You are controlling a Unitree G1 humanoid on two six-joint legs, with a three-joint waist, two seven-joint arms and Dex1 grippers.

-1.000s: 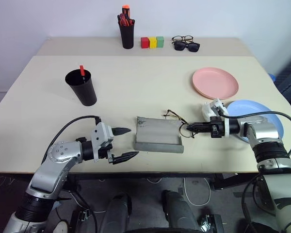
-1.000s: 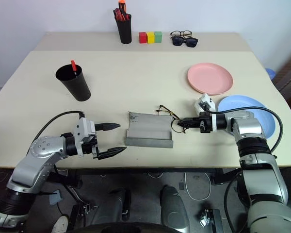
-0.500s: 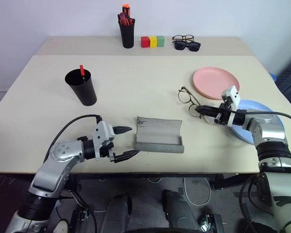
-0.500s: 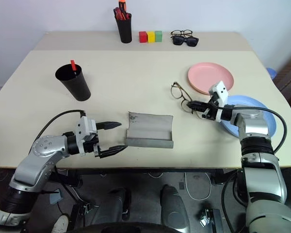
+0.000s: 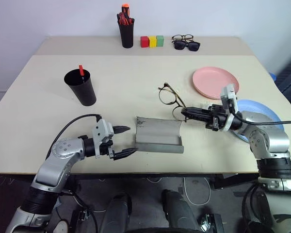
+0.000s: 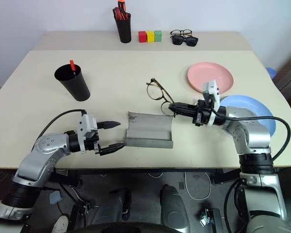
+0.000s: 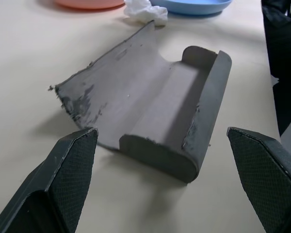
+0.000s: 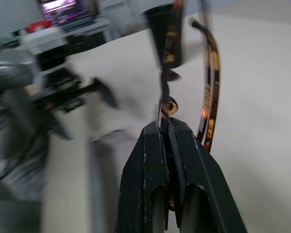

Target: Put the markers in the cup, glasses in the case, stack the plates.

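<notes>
Jaws of the right gripper (image 5: 184, 113) are clamped together on the thin-framed glasses (image 5: 168, 94), held up in the air over the far right corner of the open grey case (image 5: 158, 134); jaws of the left gripper (image 5: 127, 140) stand wide apart, just beside the case's left end and not touching it.

Counts: two plates, one pink (image 5: 215, 82) and one blue (image 5: 259, 116), lying apart on the right of the surface (image 5: 131, 82); one wide black cup (image 5: 81, 87) at the left with one red marker (image 5: 81, 70) standing in it; one pen pot (image 5: 126, 30) with red and orange pens at the far edge; three coloured blocks (image 5: 152, 41), red, yellow and green, in a row; two further pairs of spectacles (image 5: 185, 42) beside them.

Hidden or unclear: the blue plate is partly covered by the right arm. A second marker cannot be made out in the cup. A crumpled white scrap (image 7: 144, 11) lies by the plates in the left wrist view. The right wrist view is blurred.

Pose: the right arm reaches leftward, its gripper roughly level. The left forearm lies low near the surface's front edge, its gripper pointing toward the case.
</notes>
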